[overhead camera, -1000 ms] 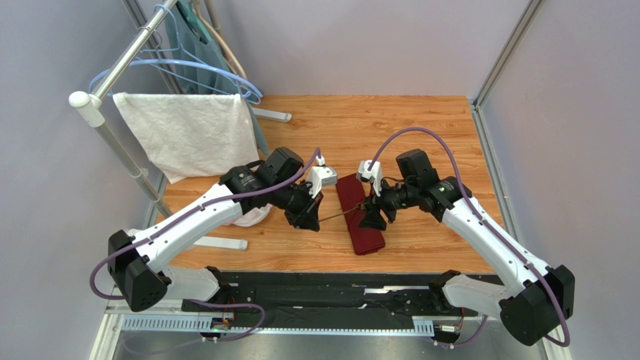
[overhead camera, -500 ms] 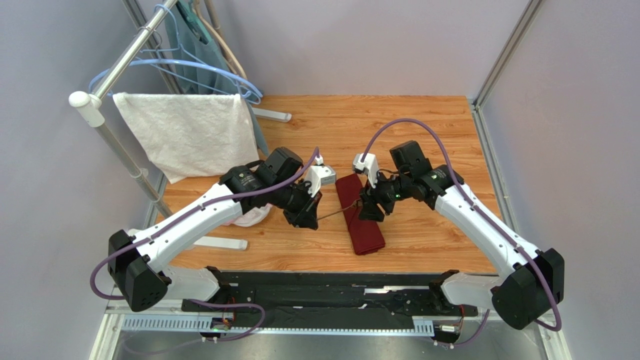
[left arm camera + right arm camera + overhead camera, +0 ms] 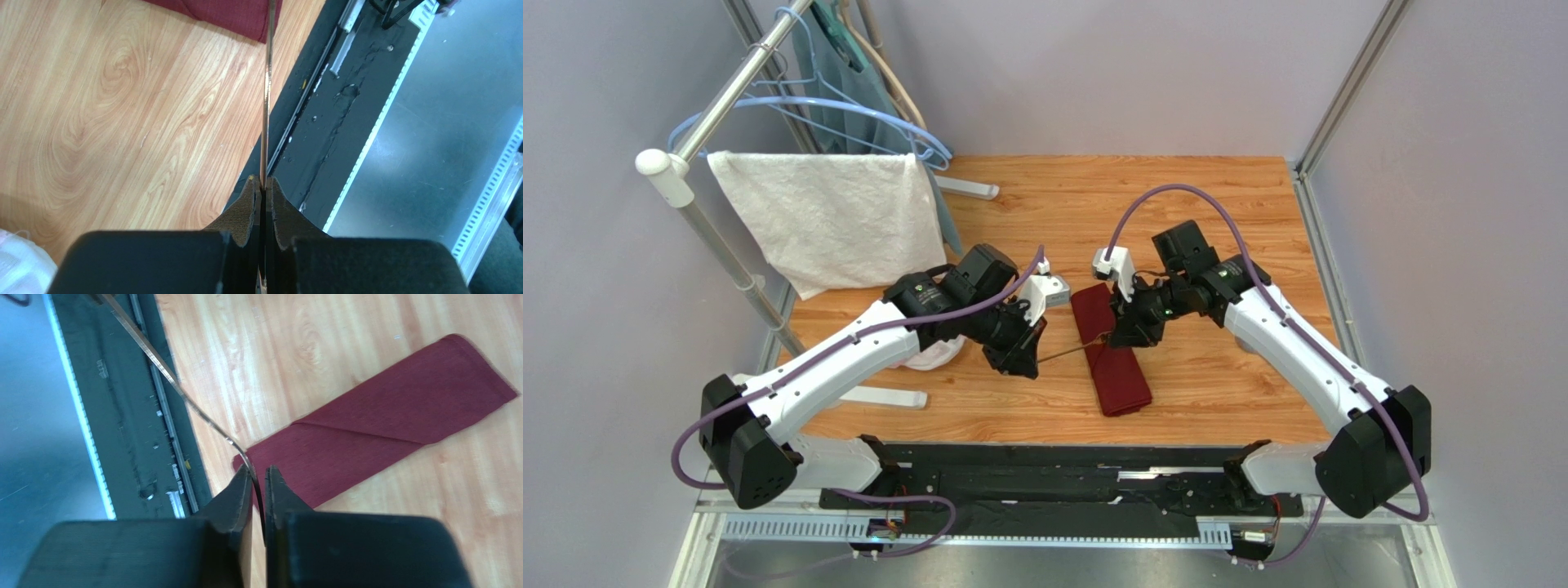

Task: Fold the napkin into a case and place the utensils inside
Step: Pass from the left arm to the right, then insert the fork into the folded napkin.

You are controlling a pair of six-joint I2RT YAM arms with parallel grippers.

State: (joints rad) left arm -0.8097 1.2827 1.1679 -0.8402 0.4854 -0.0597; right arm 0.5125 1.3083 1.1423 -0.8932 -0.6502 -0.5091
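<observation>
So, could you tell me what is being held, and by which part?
One utensil: the left end effector pinches its handle end, the right end effector its curved metal end.

White links (image 3: 836, 355), black joints (image 3: 940, 294), purple cables (image 3: 1185, 191), black gripper fingers (image 3: 248, 202), perhaps foam

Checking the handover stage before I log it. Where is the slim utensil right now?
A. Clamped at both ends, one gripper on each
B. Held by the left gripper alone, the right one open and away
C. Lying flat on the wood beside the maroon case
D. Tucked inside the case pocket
A: the left gripper is shut on one end of the utensil, and the right gripper is shut on its other end.
</observation>
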